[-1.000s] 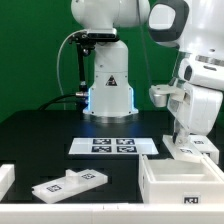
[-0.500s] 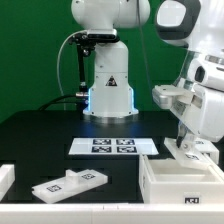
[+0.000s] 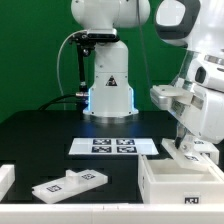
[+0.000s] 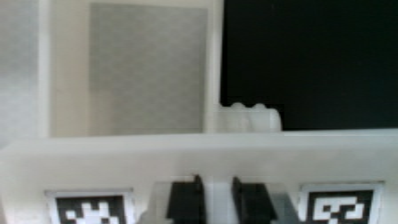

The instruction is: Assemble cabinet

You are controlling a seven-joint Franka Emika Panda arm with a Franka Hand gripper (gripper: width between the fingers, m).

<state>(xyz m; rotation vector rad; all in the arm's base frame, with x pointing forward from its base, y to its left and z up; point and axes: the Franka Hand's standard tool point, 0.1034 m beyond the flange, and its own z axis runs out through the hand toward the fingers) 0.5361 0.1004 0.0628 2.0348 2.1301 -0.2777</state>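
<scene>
Nearest the camera, the cabinet box (image 3: 185, 195) sits open-topped on the black table (image 3: 40, 140), down at the exterior view's right, and nothing looks attached to it yet. Over on the exterior view's left a flat panel (image 3: 70, 183) lies loose on the table, well apart from the box, and a small block (image 3: 5, 180) pokes in at the very edge. So my read is we're early on: all the parts are separate, and every joining step is left to do. A bit further back, the claw (image 3: 188, 148) is down low right at the far wall of the box, touching or just above it, with a tagged piece (image 3: 200, 148) right beside it. I honestly can't tell if that piece is the box's back edge or a separate part. From the wrist view, the dark fingers (image 4: 182, 200) sit close together with only a pale sliver between them, flanked by two tags on a white bar (image 4: 107, 165). Whether they're pinching something or just nearly closed, I can't say. Behind all that is the marker board (image 3: 112, 146), flat in the middle of the table.
</scene>
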